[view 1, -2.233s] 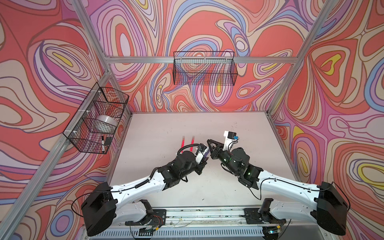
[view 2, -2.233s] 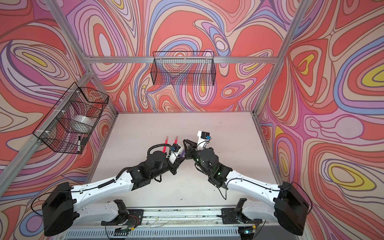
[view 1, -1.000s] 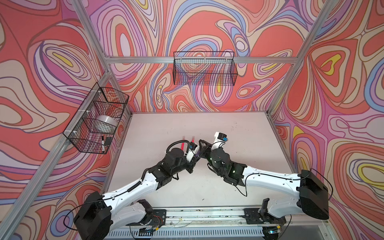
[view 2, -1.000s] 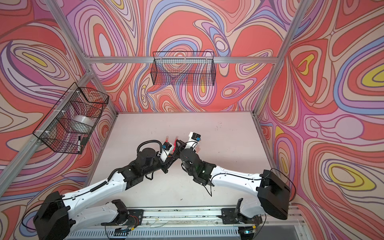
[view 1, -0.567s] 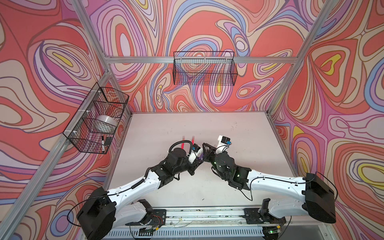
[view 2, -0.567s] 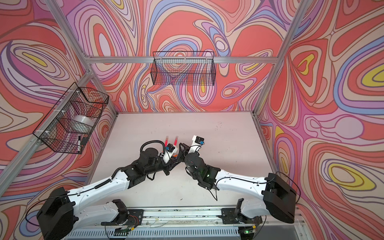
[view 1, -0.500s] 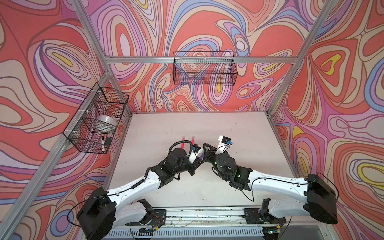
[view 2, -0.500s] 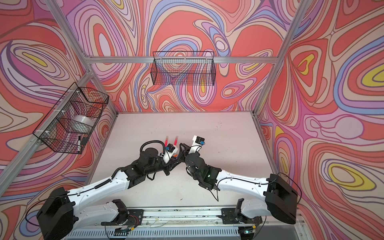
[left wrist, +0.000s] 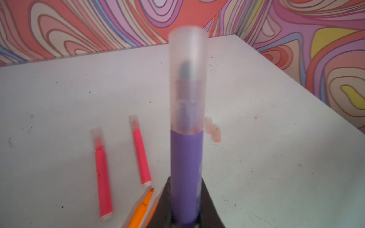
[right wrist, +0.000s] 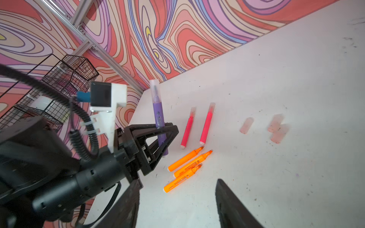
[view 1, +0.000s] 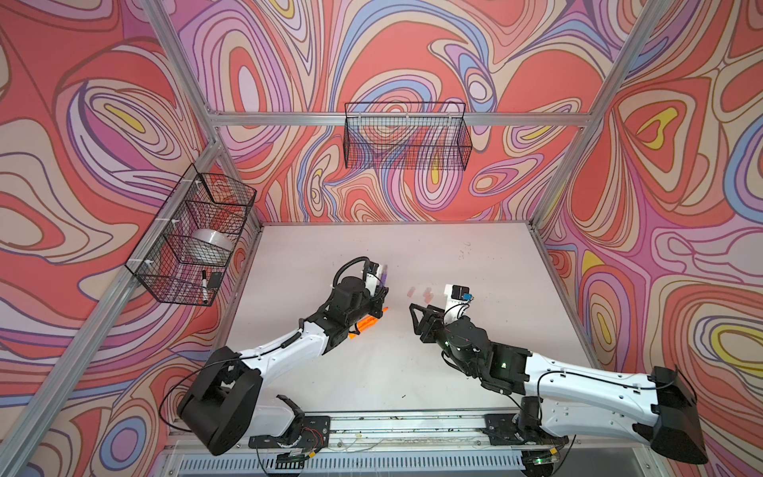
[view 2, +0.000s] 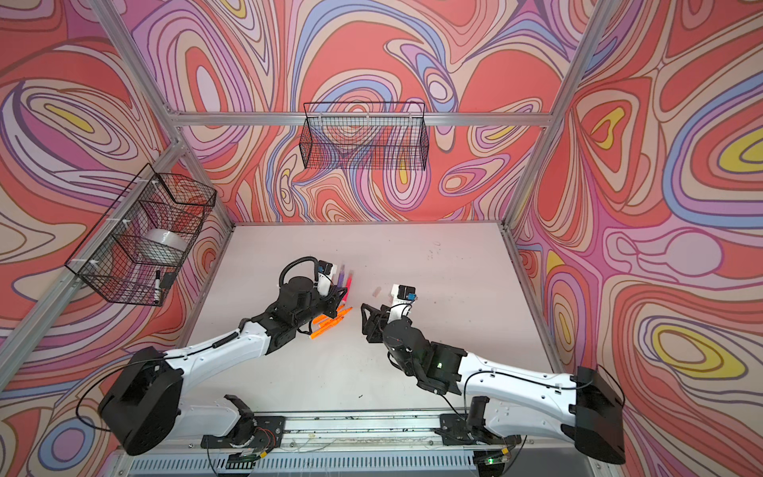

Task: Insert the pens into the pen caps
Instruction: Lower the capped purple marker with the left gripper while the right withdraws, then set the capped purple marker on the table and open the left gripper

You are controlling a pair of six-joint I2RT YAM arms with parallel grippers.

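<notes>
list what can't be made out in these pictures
Orange pens: in a top view, mostly hidden under the left arm; count unclear there.
Loose pen caps: in a top view, faint small smudges; number unclear.
Purple pen: in the left wrist view, lower end hidden inside the left gripper; its cap blurred, too near the lens.
Right gripper: in the right wrist view, cut off by the bottom edge; only fingertips show.

Since a second back the right gripper (view 1: 414, 319) has let go at the tip of the purple pen (left wrist: 186, 167), jaws now parted, and drawn off well clear of that pen, leaving the pen cap (left wrist: 187, 79) seated over the pen's tip.
</notes>
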